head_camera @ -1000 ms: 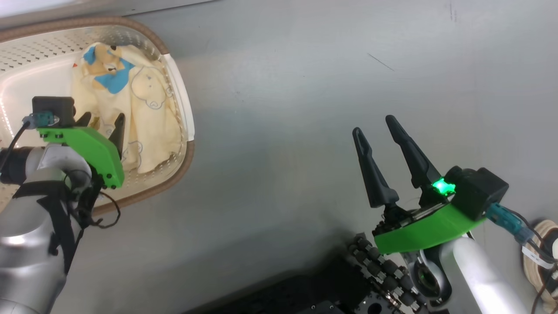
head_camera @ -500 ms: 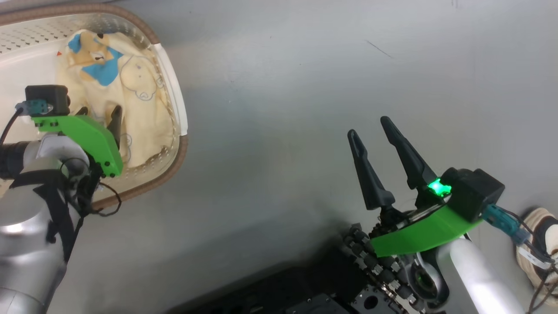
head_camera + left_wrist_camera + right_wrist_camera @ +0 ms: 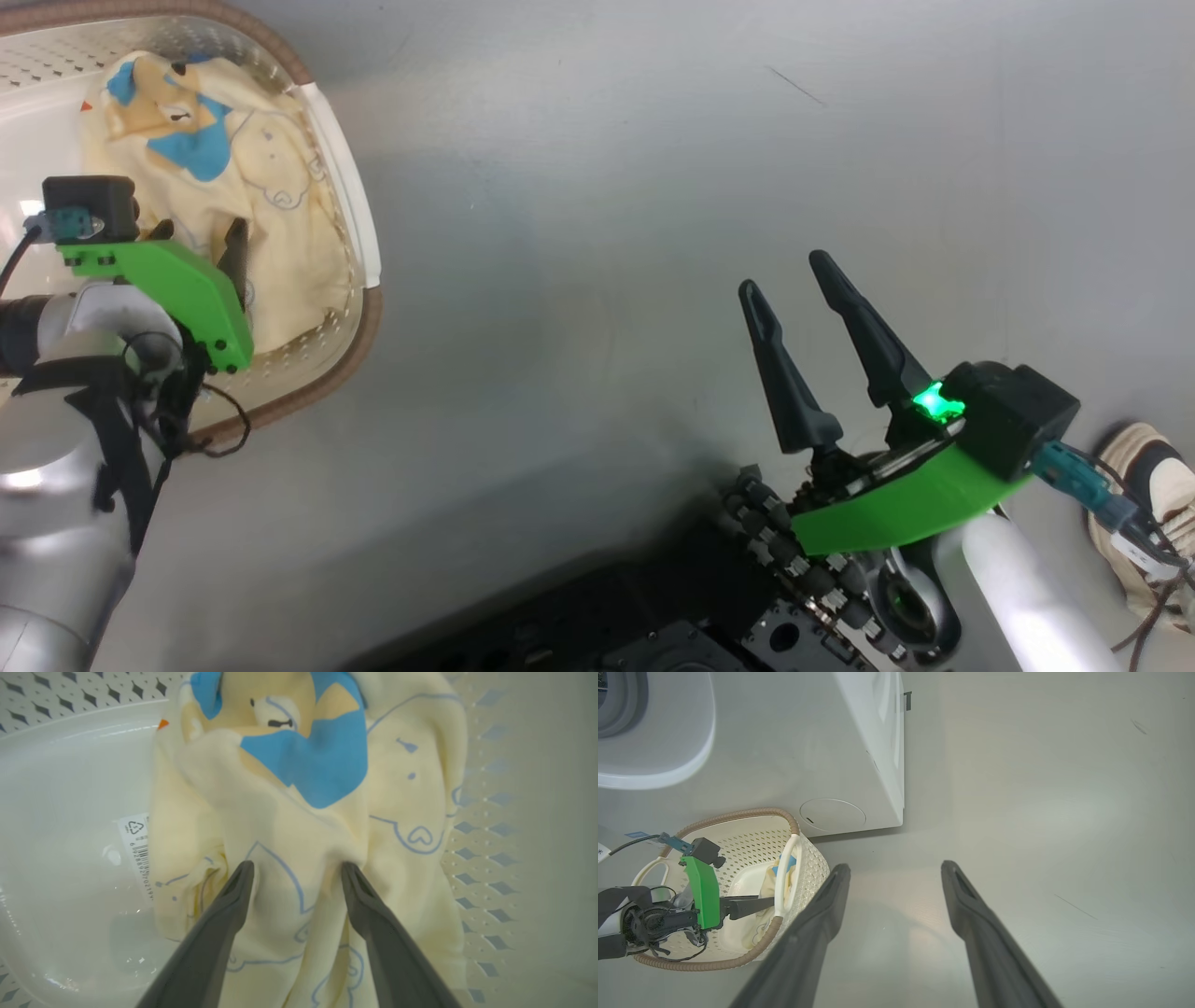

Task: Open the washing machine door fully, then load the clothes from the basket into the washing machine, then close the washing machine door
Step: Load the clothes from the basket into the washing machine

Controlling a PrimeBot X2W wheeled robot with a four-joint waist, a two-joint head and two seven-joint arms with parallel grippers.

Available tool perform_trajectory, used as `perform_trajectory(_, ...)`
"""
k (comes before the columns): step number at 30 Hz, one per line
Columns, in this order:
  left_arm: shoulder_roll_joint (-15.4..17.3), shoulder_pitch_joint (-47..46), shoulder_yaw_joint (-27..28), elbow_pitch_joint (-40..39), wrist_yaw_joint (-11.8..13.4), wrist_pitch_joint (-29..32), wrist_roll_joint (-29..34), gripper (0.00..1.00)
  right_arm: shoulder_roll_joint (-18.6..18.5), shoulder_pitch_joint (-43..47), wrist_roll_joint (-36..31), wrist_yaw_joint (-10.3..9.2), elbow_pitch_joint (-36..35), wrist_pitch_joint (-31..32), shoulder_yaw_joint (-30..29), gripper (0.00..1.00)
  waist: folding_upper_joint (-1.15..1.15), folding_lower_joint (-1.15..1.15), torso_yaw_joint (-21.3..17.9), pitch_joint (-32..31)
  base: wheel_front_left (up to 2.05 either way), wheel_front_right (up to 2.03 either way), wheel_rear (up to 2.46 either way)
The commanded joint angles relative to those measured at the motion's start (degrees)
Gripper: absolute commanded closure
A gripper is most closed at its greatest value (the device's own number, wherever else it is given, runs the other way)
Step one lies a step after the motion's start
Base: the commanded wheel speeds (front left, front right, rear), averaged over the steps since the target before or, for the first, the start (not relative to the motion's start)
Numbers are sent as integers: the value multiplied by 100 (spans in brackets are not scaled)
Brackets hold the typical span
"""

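Clothes [image 3: 299, 812] in basket [image 3: 369, 313] at wide-spread left hand [image 3: 296, 869], washing machine [image 3: 878, 742] beside

PrimeBot's left claw [image 3: 201, 233], two long dark fingers on a green plastic mount [image 3: 177, 289] at the end of a silver forearm [image 3: 47, 523], reaches forward with its jaws spread wide; the right claw [image 3: 787, 275], on a matching mount, hovers apart, fingers equally parted and holding nothing

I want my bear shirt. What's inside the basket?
Yellow clothes with a bear patch, a label, and the left fingers touching them. Under the clothes is hidden.
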Motion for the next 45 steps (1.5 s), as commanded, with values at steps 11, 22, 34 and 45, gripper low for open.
perform_trajectory(11,149,-89,-210,-219,3,-251,-272,100,-33,383,-51,0,-194,-55,-43,0,0,0,42,-27,0,0,0)
perform_trajectory(22,381,51,-535,-750,3,-1019,-688,100,-33,149,-174,0,-76,-55,-334,0,0,0,407,-514,0,0,0)
perform_trajectory(34,609,406,-592,-1317,3,-1752,-1110,100,-33,75,-371,0,126,-55,-539,0,0,0,805,-1162,0,0,0)
perform_trajectory(45,731,1246,510,-2306,67,-1849,-711,100,-33,142,-549,0,363,-55,-604,0,0,0,1099,-2031,0,0,0)
